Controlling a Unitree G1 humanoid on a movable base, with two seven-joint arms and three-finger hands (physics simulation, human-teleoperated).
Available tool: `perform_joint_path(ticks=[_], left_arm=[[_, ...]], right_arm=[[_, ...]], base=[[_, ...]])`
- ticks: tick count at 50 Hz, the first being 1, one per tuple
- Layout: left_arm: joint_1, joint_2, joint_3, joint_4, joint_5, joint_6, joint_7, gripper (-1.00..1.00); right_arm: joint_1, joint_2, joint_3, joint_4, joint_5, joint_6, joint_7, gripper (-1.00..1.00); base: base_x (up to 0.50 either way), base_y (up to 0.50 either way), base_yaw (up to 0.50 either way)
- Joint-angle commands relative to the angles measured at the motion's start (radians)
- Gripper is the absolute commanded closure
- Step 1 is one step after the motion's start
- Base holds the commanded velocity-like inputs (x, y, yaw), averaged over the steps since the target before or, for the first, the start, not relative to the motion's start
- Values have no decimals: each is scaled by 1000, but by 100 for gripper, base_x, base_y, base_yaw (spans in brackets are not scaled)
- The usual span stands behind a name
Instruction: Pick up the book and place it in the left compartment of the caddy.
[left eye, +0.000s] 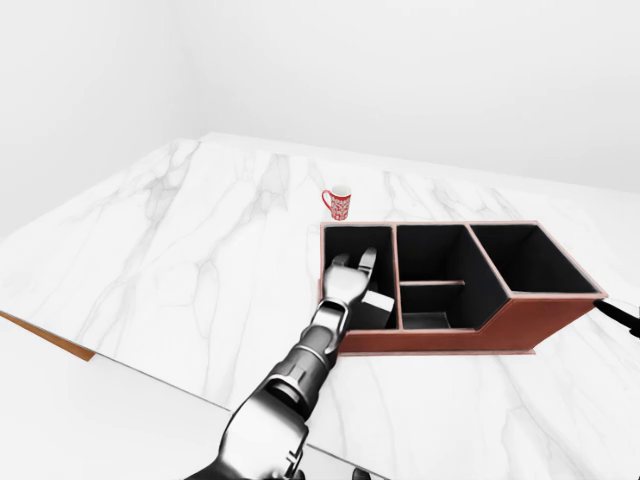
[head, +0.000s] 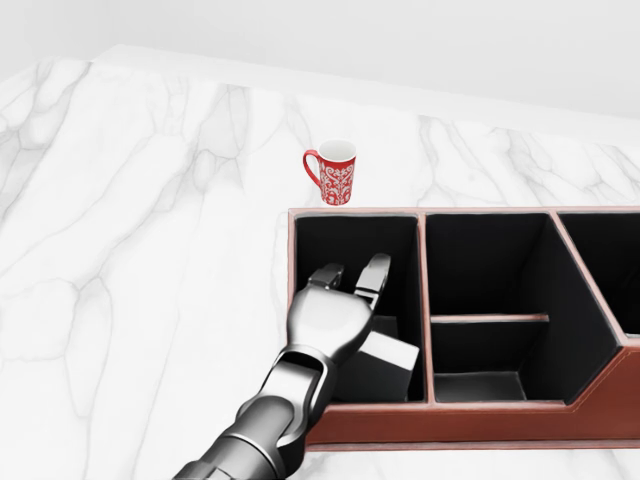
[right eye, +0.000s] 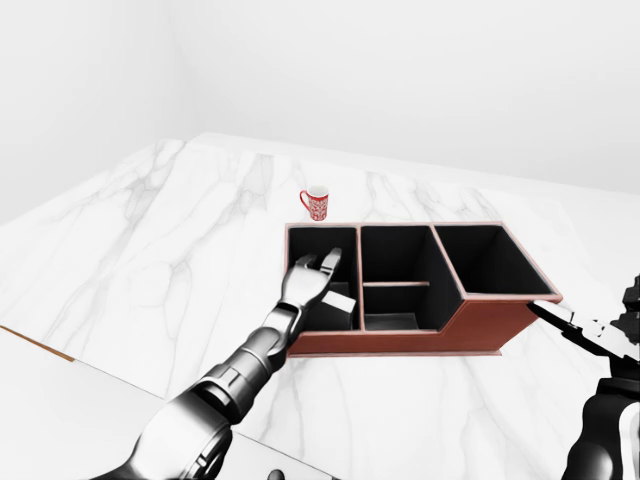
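1. Inside the red-brown, black-lined caddy (head: 480, 425), in its left compartment, the pale book (head: 385, 365) leans, apparently delivered.
2. Above that compartment, the silver left hand (head: 330, 310) spreads released fingers, likely letting go.
3. Right of the caddy, the dark right hand (right eye: 625, 330) waits; grip unclear.

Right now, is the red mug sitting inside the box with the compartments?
No: in the head view the red mug stands on the marble counter, just above the caddy, outside its rim.

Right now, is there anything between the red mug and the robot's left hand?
Only the caddy's top wall and a strip of its dark left compartment. In the head view, the mug stands just outside that wall, while the left hand hovers open inside.
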Motion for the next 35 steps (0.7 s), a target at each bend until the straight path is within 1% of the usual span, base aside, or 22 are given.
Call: perform_joint_path(ticks=[1,3,4,7,10,12,13,14,16,18,19,21,24,25,26,27,29,31,32,35], left_arm=[[192,37,-20,-332,54,0,-73,-100],[236,43,-28,-422,78,0,-111,-100],[290,52,-40,-543,100,0,-151,-100],[368,60,-55,-725,149,0,-220,-100],[423,63,-70,-875,195,0,-273,-100],[426,61,-67,-880,200,0,-276,-100],[467,66,-91,-1032,233,0,-320,-100],[477,64,-93,-1070,248,0,-334,-100],[495,59,-100,-1152,277,0,-364,-100],[497,56,-97,-1155,281,0,-365,-100],[515,54,-114,-1276,312,0,-426,-100],[525,45,-117,-1337,328,0,-458,-100],[531,41,-119,-1384,349,0,-472,-100],[534,38,-124,-1430,358,0,-492,-100],[534,37,-124,-1458,364,0,-497,-100],[533,35,-121,-1468,362,0,-495,-100],[534,29,-119,-1501,385,0,-515,-100],[533,21,-117,-1539,359,0,-525,-100],[525,17,-112,-1565,384,0,-539,-100],[520,13,-105,-1599,361,0,-556,-100]], right_arm=[[4,3,1,5,-2,0,3,-100],[2,2,1,9,-3,0,4,-100],[1,1,2,8,-3,0,1,-100],[1,0,3,7,-3,0,-1,-100],[1,0,2,8,-4,0,0,-100],[1,0,2,8,-4,0,0,-100],[2,0,2,4,-3,0,-2,-100],[2,1,1,2,-3,0,-2,-100],[1,1,2,7,-5,0,0,-100],[1,1,3,7,-5,0,0,-100],[2,2,2,8,-4,0,1,-100],[2,2,2,8,-4,0,1,-100],[1,2,4,15,-6,0,3,-100],[0,1,5,17,-6,0,3,-100],[-1,1,6,21,-7,0,3,-100],[0,0,6,16,-5,0,2,-100],[0,0,6,18,-6,0,2,-100],[2,0,6,13,-5,0,1,-100],[3,0,4,9,-3,0,1,-100],[1,1,6,16,-7,0,3,-100]], base=[[0,0,0],[0,0,0],[0,0,0],[0,0,0],[0,0,0],[0,0,0],[0,0,0],[0,0,0],[0,0,0],[0,0,0],[0,0,0],[0,0,0],[0,0,0],[0,0,0],[0,0,0],[0,0,0],[0,0,0],[0,0,0],[0,0,0],[0,0,0]])
